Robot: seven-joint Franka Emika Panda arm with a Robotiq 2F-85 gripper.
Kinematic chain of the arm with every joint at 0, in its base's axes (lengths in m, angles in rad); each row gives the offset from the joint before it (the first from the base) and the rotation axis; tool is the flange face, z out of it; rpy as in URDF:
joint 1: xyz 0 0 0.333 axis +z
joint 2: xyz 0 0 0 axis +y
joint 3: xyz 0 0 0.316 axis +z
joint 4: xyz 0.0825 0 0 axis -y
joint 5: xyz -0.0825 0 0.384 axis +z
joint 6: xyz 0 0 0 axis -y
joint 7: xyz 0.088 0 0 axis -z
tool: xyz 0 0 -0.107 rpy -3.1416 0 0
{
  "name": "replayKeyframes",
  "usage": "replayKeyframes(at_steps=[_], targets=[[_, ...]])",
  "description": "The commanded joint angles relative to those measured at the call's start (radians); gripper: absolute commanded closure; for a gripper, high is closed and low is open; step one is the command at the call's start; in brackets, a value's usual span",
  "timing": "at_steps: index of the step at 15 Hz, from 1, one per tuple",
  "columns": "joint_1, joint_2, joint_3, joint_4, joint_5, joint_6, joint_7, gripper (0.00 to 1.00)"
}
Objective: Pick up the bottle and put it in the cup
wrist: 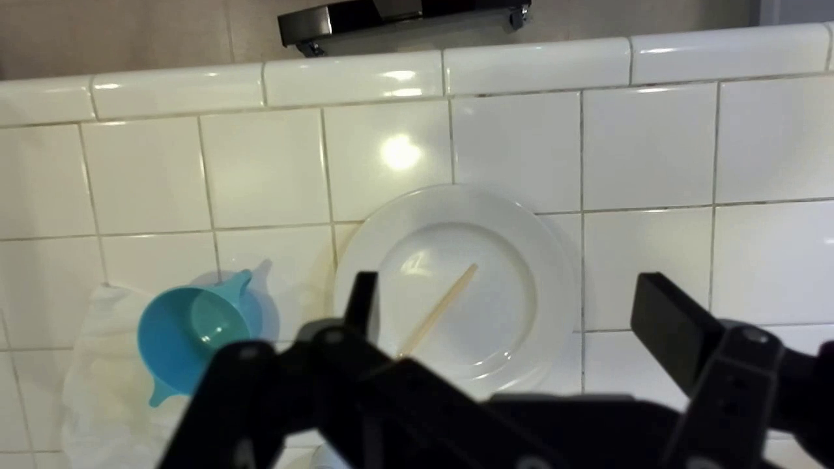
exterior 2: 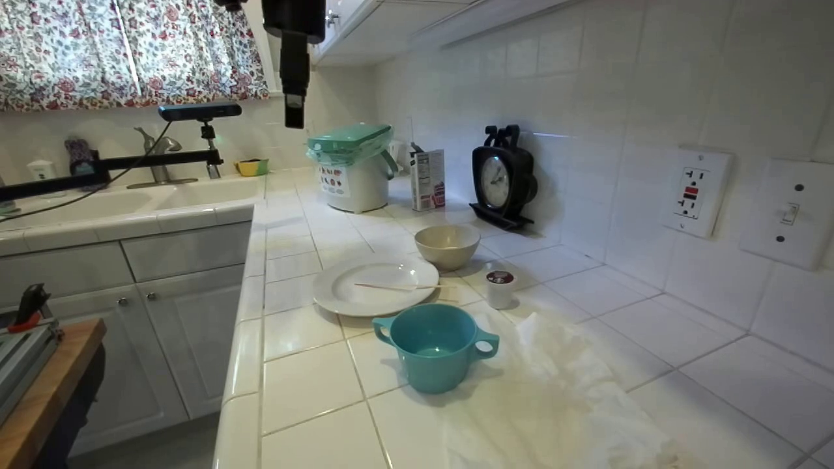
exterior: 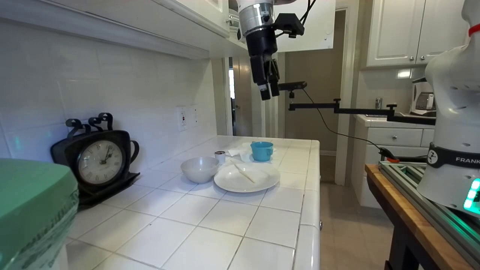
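The teal-blue cup with two handles stands upright and empty on the counter, in both exterior views (exterior: pixel 261 153) (exterior 2: pixel 435 365) and at left in the wrist view (wrist: pixel 171 339). I see no clear bottle. The nearest match is a small white pod with a dark lid, standing between the bowl and the napkin in both exterior views (exterior: pixel 220 157) (exterior 2: pixel 500 296); I cannot make it out in the wrist view. My gripper (exterior: pixel 270 94) hangs high above the counter, also in an exterior view (exterior 2: pixel 294 117). In the wrist view it is open and empty (wrist: pixel 505 296), over the plate.
A white plate (wrist: pixel 554 280) holds a thin wooden stick (wrist: pixel 440 309). A pale bowl (exterior 2: pixel 446 251) stands beside it. A crumpled white napkin (exterior 2: pixel 580 391) lies by the cup. A black clock (exterior: pixel 99 161), a box (exterior 2: pixel 428 182) and a green-lidded bin (exterior 2: pixel 352 176) stand further along.
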State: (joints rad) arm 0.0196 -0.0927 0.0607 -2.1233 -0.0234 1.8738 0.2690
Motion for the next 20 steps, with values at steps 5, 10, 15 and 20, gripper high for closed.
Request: replayKeyframes(at_steps=[5,10,15,20], targets=[[-0.016,0.034,-0.025,-0.092,-0.152,0.18,-0.002,0.0],[-0.047,0.093,-0.07,-0.1,-0.179,0.34,0.018,0.0],[-0.062,0.142,-0.107,-0.09,-0.166,0.435,0.015,0.0],[-0.063,0.153,-0.107,-0.087,-0.165,0.449,0.026,0.0]])
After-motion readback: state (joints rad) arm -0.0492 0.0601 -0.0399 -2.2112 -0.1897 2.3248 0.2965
